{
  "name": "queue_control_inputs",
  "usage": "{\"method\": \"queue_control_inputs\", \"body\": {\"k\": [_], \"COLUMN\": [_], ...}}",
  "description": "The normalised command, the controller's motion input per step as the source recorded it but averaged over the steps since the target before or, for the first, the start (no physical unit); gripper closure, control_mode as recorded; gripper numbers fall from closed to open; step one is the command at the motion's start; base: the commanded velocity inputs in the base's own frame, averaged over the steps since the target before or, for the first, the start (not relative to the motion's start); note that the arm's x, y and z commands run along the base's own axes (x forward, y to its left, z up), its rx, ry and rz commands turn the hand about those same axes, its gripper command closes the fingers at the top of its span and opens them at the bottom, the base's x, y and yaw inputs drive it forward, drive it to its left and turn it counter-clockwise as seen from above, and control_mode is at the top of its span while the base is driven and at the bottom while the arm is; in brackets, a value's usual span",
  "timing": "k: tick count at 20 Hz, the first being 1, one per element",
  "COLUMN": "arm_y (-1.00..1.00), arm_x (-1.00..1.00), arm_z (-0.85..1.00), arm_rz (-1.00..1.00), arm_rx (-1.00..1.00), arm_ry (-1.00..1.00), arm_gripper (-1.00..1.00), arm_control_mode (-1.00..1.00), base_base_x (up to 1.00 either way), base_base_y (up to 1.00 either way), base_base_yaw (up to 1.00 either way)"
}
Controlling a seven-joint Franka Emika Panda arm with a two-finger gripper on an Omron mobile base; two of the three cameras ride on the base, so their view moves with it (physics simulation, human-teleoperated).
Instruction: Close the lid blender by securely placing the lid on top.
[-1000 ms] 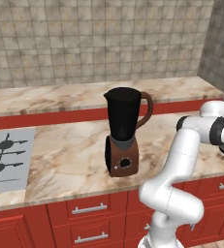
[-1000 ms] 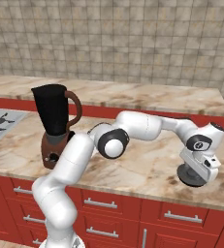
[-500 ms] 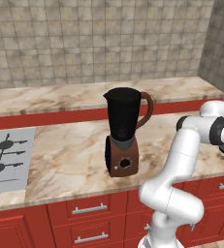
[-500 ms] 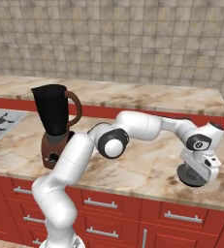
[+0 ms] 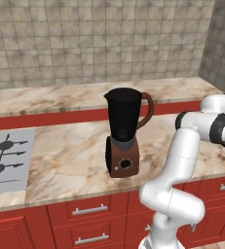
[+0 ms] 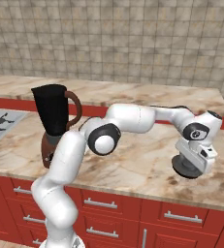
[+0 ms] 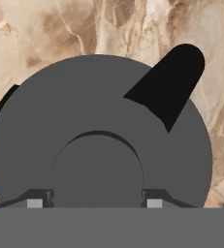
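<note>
A: How far along are you?

B: Early. Your counter (image 6: pixel 133 167) carries the blender (image 5: pixel 123 131) on its left part, upright, the jar open at the top. No lid on it yet, so the closing is all ahead.

A: And the lid?

B: The lid (image 6: pixel 187 168) is far off to the right, near the counter's front edge, well apart from the blender. It is lifted clear of the marble.

A: The gripper?

B: Your gripper (image 7: pixel 98 198) is right over the lid, one finger (image 7: pixel 36 199) on each side of the knob (image 7: pixel 98 169). They are closed against it. What's left: carry it across and seat it on the rim.
</note>
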Motion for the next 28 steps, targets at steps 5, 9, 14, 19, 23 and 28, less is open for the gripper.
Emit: {"method": "queue_control_inputs", "body": {"k": [5,9,14,19,23,28], "arm_y": [0.83,0.84,0.84,0.89,0.87,0.88], "arm_x": [-0.04,-0.07,-0.16,-0.15,-0.19,-0.08], "arm_z": [0.99,1.0,0.97,0.92,0.84,0.87], "arm_rz": [0.0,0.0,-0.01,-0.03,-0.03,-0.01], "arm_rx": [-0.1,-0.13,-0.13,-0.13,-0.11,-0.07], "arm_ry": [-0.12,-0.21,-0.22,-0.21,-0.22,-0.13], "arm_gripper": [1.0,1.0,1.0,1.0,1.0,1.0], "arm_control_mode": [-1.0,-1.0,-1.0,-1.0,-1.0,-1.0], "base_base_x": [0.0,0.0,0.0,0.0,0.0,0.0], "base_base_y": [0.0,0.0,0.0,0.0,0.0,0.0], "base_base_yaw": [0.0,0.0,0.0,0.0,0.0,0.0]}}
